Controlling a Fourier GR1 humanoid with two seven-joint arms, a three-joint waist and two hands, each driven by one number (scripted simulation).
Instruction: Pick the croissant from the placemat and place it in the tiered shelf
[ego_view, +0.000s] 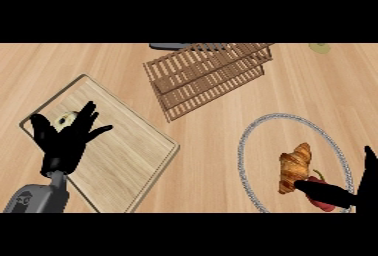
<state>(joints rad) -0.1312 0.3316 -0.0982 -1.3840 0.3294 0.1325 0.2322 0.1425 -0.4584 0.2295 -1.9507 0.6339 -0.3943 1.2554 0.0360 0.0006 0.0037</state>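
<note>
The golden-brown croissant (295, 167) lies on the round placemat (251, 137), which has a grey beaded rim, at the right of the counter. My right hand (330, 194) comes in from the lower right corner. Its thumb reaches to the croissant's near end and its fingers (368, 172) stand straight at the view's right edge, apart from the pastry, so the hand is open. The wooden slatted tiered shelf (207, 75) stands at the back centre. My left hand (65, 139) rests open, fingers spread, over the left side.
A wooden cutting board (125, 150) lies under the left hand, with a small pale object (66, 118) on it behind the fingers. A red item (322, 204) sits partly under the right thumb. A green thing (319, 48) and a dark object (171, 46) are at the far edge.
</note>
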